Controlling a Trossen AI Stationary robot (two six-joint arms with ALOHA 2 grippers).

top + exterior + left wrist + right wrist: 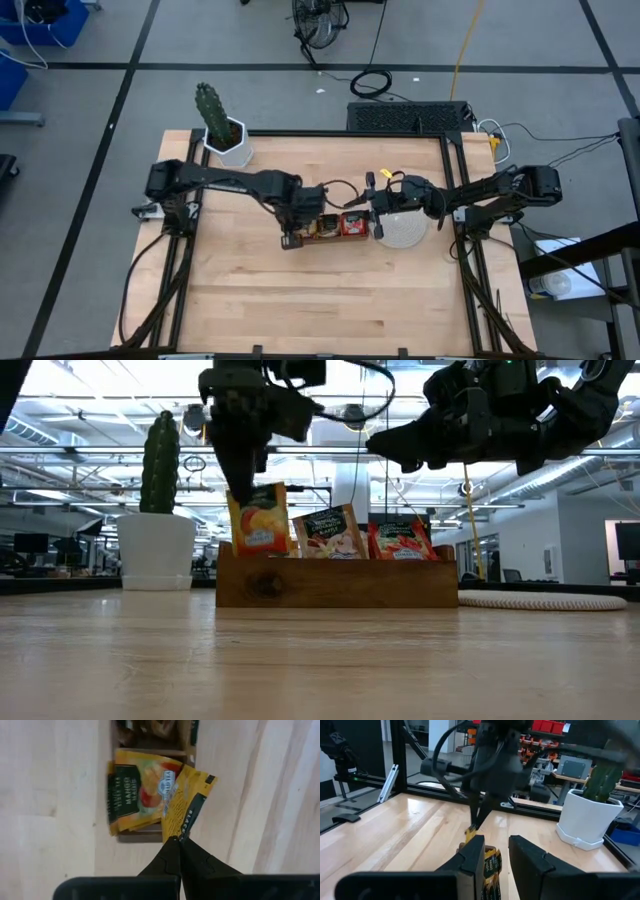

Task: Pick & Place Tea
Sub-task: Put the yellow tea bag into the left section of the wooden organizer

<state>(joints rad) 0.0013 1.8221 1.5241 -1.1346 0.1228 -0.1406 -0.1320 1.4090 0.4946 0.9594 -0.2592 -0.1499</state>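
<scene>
Left wrist view shows jaws pinching yellow sachet (pixel 186 802) (over tray (pixel 131 837)).

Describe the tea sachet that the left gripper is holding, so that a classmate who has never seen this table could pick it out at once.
Find the wooden tray in the middle of the table. At its end nearest the potted cactus, a yellow-orange sachet hangs pinched by one edge in the left gripper. Unlike the tan sachet and red sachet, it is lifted, not resting in a compartment.

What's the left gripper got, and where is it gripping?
The left gripper pinches a yellow-orange tea sachet by one edge, above the wooden tray.
</scene>
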